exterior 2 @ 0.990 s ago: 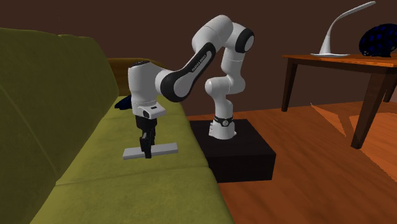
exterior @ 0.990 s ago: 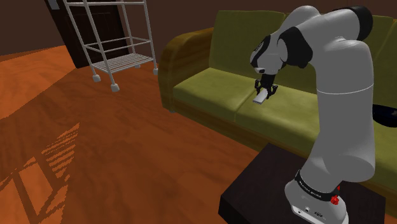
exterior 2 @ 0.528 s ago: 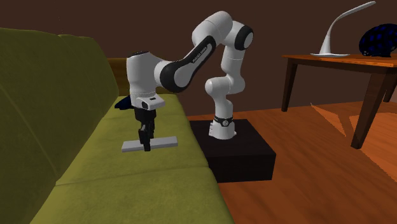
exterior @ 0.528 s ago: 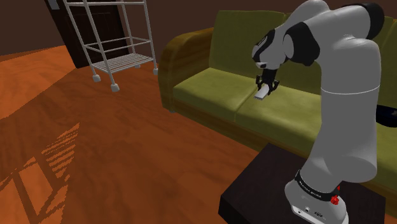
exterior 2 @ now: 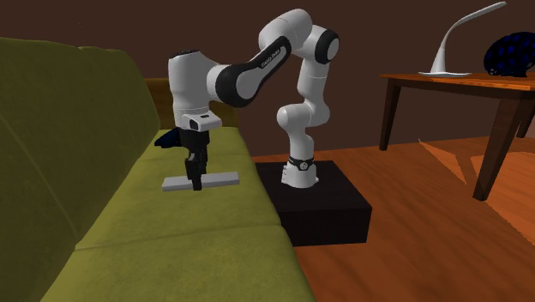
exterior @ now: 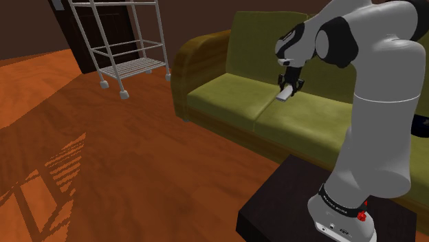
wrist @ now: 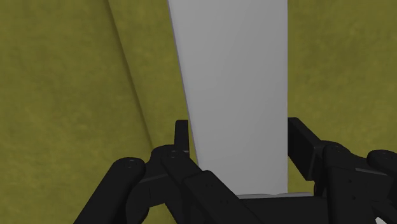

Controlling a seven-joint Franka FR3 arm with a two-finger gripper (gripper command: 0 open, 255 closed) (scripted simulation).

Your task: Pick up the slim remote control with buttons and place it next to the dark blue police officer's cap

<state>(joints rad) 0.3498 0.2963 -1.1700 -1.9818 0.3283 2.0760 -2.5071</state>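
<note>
A slim, plain light-grey remote hangs level above the olive sofa seat, clasped across its middle by my black gripper, which is shut on it. From the shoulder view the remote sits under the gripper near the sofa's backrest. Along the hand, the remote runs away between the two fingers over the seat cushions. The dark blue cap lies on the seat just behind the gripper, partly hidden by it; the cap also peeks out past the arm.
A brown armrest ends the sofa. A metal shelf cart stands on the wooden floor. The black stand sits beside the sofa front. A wooden table carries a white lamp.
The arm has risen with the remote in its grip, carrying it up off the seat and toward the sofa's backrest. The grip has not changed.
</note>
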